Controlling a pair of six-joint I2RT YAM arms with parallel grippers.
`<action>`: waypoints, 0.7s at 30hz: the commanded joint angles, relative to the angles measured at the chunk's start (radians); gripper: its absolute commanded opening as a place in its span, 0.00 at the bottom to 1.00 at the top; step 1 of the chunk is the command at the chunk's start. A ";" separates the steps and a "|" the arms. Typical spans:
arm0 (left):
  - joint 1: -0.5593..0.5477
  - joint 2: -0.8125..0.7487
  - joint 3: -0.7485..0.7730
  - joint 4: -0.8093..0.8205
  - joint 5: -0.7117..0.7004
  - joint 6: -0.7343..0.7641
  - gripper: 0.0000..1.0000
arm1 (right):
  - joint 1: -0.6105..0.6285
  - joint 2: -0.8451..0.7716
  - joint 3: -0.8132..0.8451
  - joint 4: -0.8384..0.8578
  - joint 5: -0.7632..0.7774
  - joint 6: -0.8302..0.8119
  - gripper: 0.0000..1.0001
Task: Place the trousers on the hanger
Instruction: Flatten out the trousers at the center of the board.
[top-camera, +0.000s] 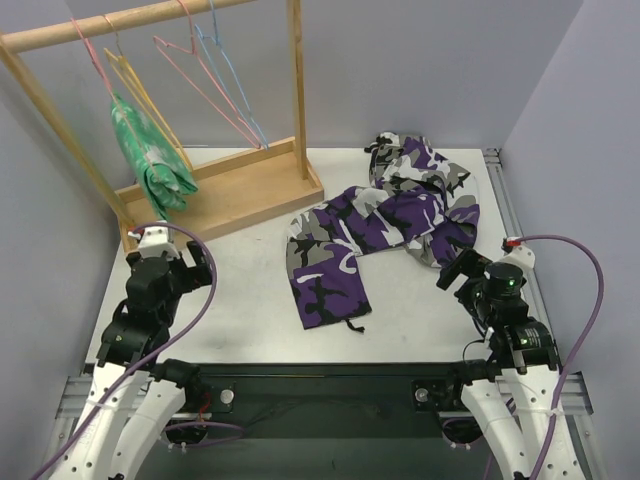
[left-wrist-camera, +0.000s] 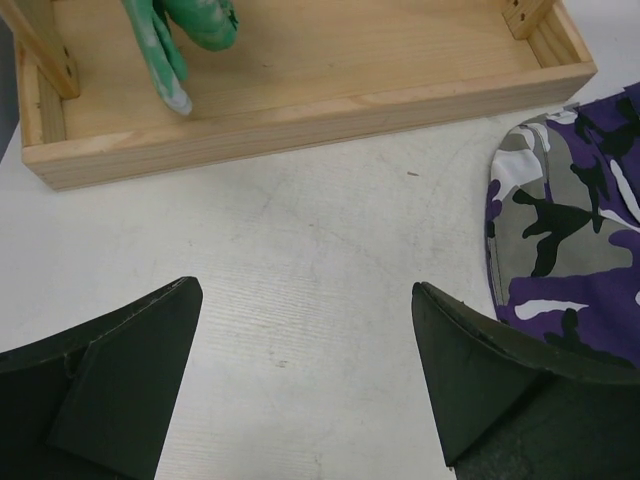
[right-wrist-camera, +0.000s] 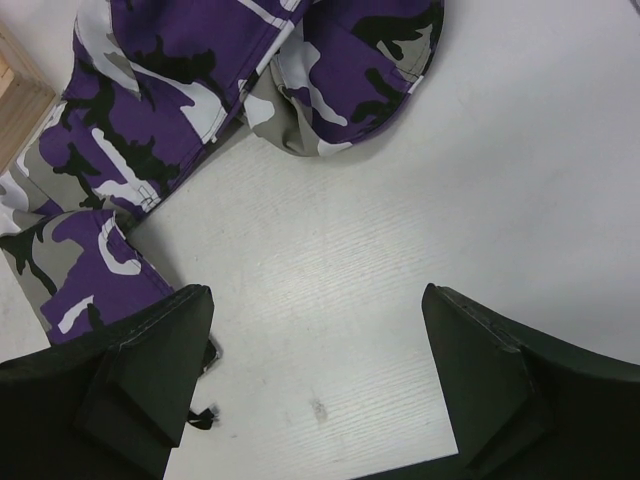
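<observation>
Nothing done yet: the trousers (top-camera: 390, 225) lie crumpled centre-right, and the yellow hanger (top-camera: 143, 95) hangs bare on the far-left rail (top-camera: 150, 15). The left gripper (top-camera: 188, 265) and right gripper (top-camera: 455, 272) stand open and empty.

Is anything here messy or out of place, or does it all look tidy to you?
The camouflage trousers lie crumpled and twisted in a heap on the table, while the green garment hangs neatly from the wooden rail beside the wire hangers. Nothing looks spilled or broken.
</observation>
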 joint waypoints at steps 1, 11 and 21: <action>0.003 -0.013 -0.045 0.177 0.118 0.074 0.97 | -0.006 0.018 0.048 -0.021 0.051 -0.023 0.89; -0.415 0.415 -0.005 0.320 -0.040 -0.088 0.76 | -0.004 0.075 0.057 -0.031 0.057 -0.012 0.89; -0.481 0.589 -0.088 0.373 0.146 -0.319 0.88 | 0.002 0.081 -0.032 -0.018 0.019 0.043 0.88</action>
